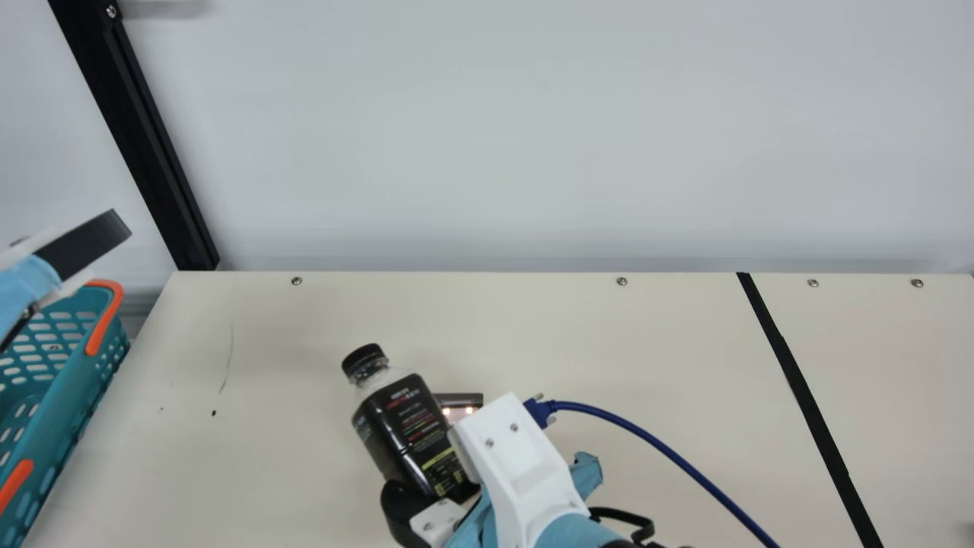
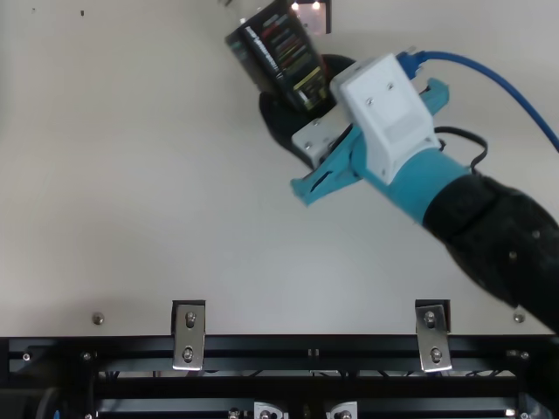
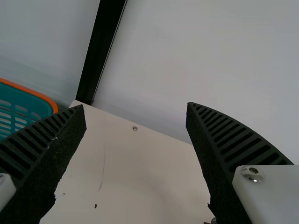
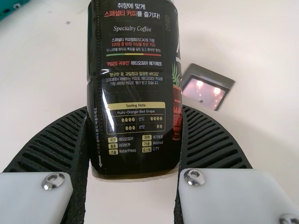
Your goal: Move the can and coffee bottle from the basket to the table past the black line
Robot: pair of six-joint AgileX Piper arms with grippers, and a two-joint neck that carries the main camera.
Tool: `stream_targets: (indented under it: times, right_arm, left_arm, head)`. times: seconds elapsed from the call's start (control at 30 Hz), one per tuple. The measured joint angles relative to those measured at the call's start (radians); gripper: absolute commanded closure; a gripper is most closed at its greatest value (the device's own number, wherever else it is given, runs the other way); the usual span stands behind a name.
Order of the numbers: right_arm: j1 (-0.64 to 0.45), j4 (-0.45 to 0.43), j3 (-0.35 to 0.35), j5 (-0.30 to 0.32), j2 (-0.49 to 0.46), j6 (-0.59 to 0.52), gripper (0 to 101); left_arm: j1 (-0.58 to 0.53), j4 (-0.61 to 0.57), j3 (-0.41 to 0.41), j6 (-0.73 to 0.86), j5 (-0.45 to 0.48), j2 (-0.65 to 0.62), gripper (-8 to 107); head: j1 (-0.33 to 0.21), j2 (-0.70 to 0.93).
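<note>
In main view, the bottle (image 1: 407, 426) is tilted above the counter (image 1: 266, 457), between basket (image 1: 65, 411) and black line (image 1: 808, 403). In top view, its base is turned to the arm (image 2: 428, 188). In left wrist view, the left end effector (image 3: 136, 105) is spread, perhaps placed aside for free passage. In right wrist view, the bottle is pinched low by the right end effector (image 4: 134, 108), probably for firmness.

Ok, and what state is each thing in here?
Coffee bottle: capped, tilted, not past the black line.
Right claw: closed on the bottle.
Left claw: open, nothing between its fingers.
Basket: upright, cut off by the view's edge; can't tell if it holds anything.
Blue cable: plugged in at the right arm's wrist.
</note>
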Motion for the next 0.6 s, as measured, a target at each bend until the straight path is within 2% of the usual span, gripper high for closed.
stream_targets:
  times: [0.13,0.3,0.43,0.6]
  right_arm:
    - [-0.088,-0.191,0.013,-0.079,0.057,0.15,101]
    - [-0.221,-0.445,-0.007,-0.17,0.117,0.316,101]
    - [-0.32,-0.622,-0.04,-0.217,0.143,0.419,101]
    - [-0.401,-0.804,-0.076,-0.235,0.15,0.519,101]
  left_arm:
    - [0.0,0.0,0.0,0.0,0.0,0.0,9]
    - [0.0,0.0,0.0,0.0,0.0,0.0,9]
    - [0.0,0.0,0.0,0.0,0.0,0.0,9]
    - [0.0,0.0,0.0,0.0,0.0,0.0,9]
  head:
    - [0.0,0.0]
    - [0.0,0.0]
    - [0.005,0.0]
    - [0.0,0.0]
